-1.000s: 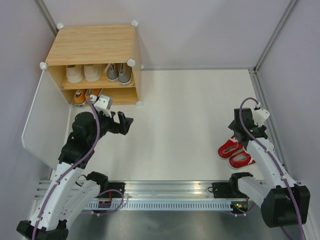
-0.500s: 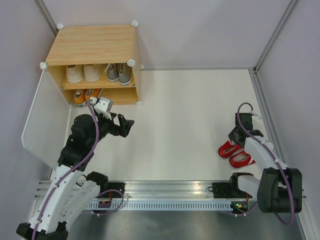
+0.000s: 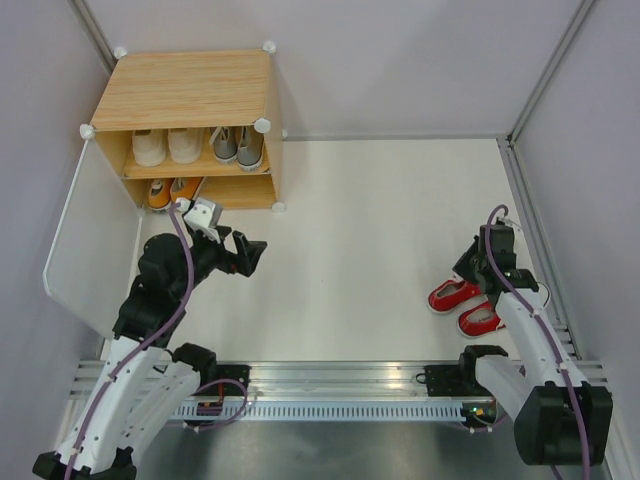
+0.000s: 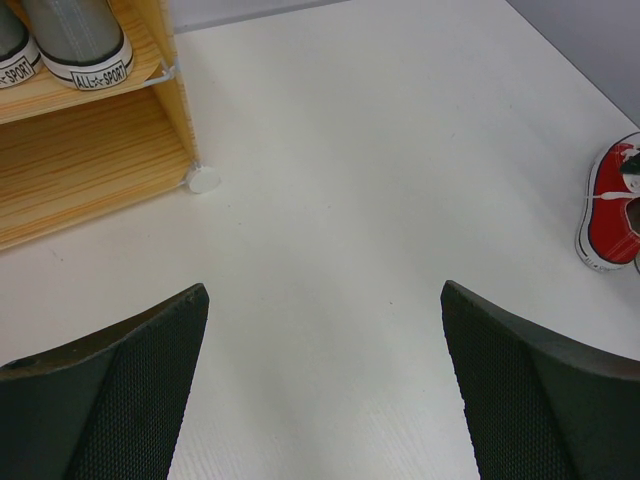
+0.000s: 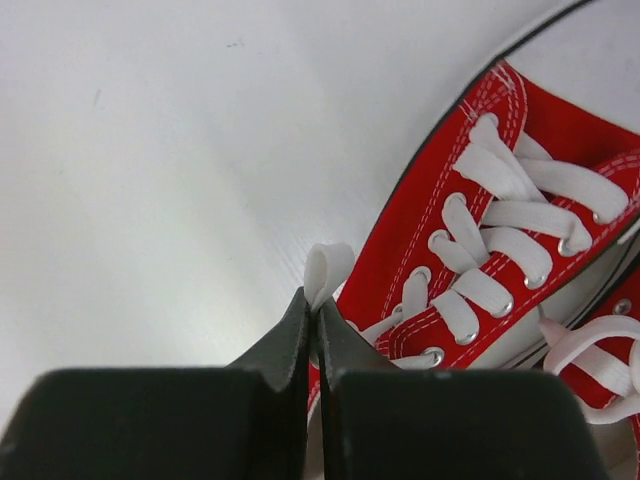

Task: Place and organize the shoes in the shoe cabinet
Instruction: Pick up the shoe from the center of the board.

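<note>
The shoe cabinet [image 3: 190,90] stands at the back left with its white door [image 3: 95,240] swung open. Cream shoes [image 3: 165,146] and grey shoes [image 3: 238,146] sit on its upper shelf, orange shoes [image 3: 170,190] below. Two red shoes [image 3: 465,305] lie on the table at the right. My right gripper [image 5: 314,305] is shut on a white lace loop [image 5: 327,270] of the farther red shoe [image 5: 480,210]; from above, the right gripper [image 3: 475,272] sits at the pair's back end. My left gripper [image 3: 245,250] hangs open in front of the cabinet, nothing between its fingers [image 4: 120,380].
The cabinet's lower shelf [image 4: 90,160] shows bare wood on its right half. A grey shoe [image 4: 80,40] stands above it. Grey walls and a metal frame bound the white table [image 3: 360,230]. A rail [image 3: 340,385] runs along the near edge.
My right gripper has come down onto the red shoes and shut on a lace loop. The farther red shoe has slid slightly left. The left arm has barely moved.
</note>
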Available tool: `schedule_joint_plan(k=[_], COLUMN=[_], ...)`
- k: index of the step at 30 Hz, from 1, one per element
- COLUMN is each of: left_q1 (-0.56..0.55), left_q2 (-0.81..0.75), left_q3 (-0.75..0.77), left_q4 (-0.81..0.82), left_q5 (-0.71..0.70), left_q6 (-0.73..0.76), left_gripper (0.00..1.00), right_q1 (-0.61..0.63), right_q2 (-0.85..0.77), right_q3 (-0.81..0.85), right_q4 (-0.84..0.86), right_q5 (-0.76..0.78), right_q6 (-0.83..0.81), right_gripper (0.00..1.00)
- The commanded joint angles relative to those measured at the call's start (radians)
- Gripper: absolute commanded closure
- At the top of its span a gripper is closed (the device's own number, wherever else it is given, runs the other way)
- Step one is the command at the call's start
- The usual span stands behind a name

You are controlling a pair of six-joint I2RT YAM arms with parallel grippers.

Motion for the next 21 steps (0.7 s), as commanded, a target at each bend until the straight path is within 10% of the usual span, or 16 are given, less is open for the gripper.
schedule_joint_plan(k=[1, 21], left_q1=[-0.004, -0.005], left_q2=[-0.015, -0.018], left_q3=[-0.008, -0.014], left_q4=[0.040, 0.026], left_q5=[-0.008, -0.087], left_q6=[0.028, 0.031], left_gripper=[0.00, 0.00], right_q1=[0.063, 0.807], right_q2=[-0.015, 0.470], right_q3=[0.081, 0.464], right_q4=[-0.006, 0.255], right_q5=[-0.102, 0.049], right_q6=[-0.004, 0.186], right_gripper=[0.99, 0.99])
